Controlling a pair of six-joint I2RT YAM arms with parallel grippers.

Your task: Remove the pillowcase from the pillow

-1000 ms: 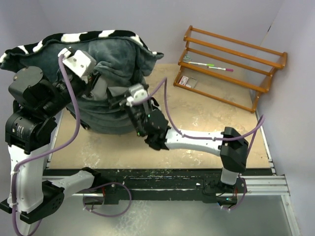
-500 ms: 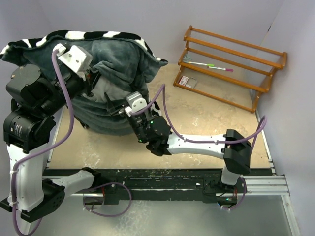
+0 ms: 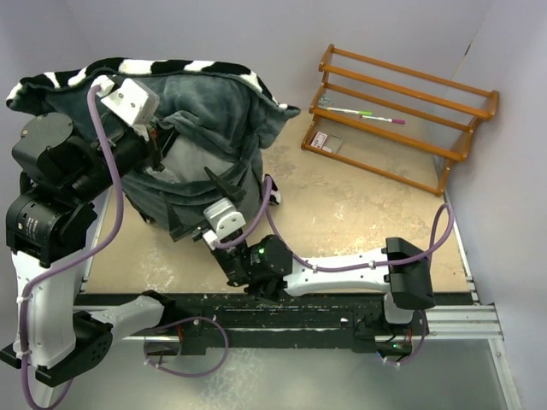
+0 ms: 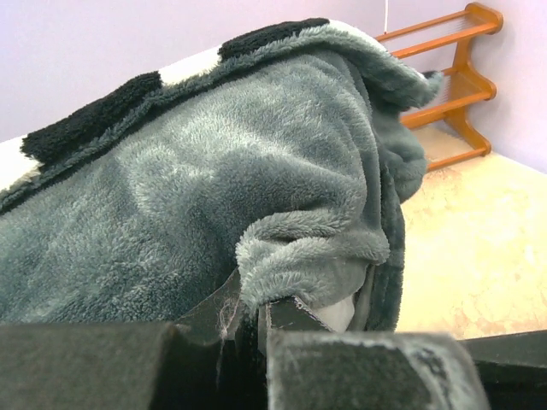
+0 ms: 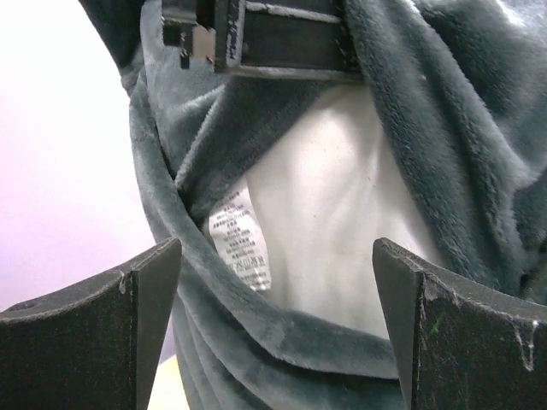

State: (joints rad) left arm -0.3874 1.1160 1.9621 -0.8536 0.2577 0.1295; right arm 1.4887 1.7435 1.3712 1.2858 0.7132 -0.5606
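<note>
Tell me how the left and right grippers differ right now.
The left gripper is shut on a fold of the grey pillowcase; the right gripper is open, holding nothing. The left grips above the opening; the right sits lower, facing the exposed white pillow. Both are at the pillowcase's opening.

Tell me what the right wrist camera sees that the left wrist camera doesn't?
Only the right wrist view shows a broad patch of white pillow in the opening, its label, and the right gripper held open. Only the left wrist view shows the zebra stripes along the top edge and the wooden rack. Both show the grey plush pillowcase.
</note>
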